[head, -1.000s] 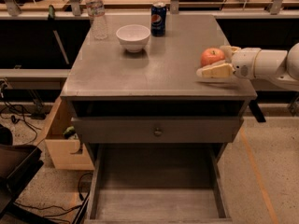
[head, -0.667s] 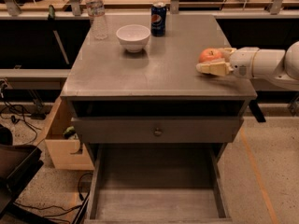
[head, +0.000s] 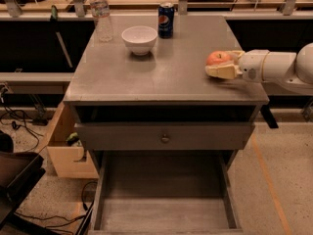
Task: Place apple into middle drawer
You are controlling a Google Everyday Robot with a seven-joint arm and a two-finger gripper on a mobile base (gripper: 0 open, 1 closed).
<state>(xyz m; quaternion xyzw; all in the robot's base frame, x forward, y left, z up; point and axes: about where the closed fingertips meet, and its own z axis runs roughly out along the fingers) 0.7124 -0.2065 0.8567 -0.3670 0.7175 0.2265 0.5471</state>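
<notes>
The apple (head: pixel 217 58), red-orange with a yellowish patch, sits at the right edge of the grey cabinet top (head: pixel 161 72). My gripper (head: pixel 226 62) reaches in from the right. Its beige fingers (head: pixel 220 71) lie on either side of the apple, closed against it. The apple rests at table-top height. The middle drawer (head: pixel 166 209) is pulled out at the bottom front, below the closed drawer front with the round knob (head: pixel 165 138). Its flat grey floor is bare.
A white bowl (head: pixel 140 38), a blue soda can (head: pixel 166 19) and a clear water bottle (head: pixel 100 14) stand at the back of the cabinet top. A wooden box (head: pixel 61 151) sits on the floor to the left, with cables around it.
My gripper has slid a little to the left along the cabinet top, and the apple has shifted left with it between the fingers.
</notes>
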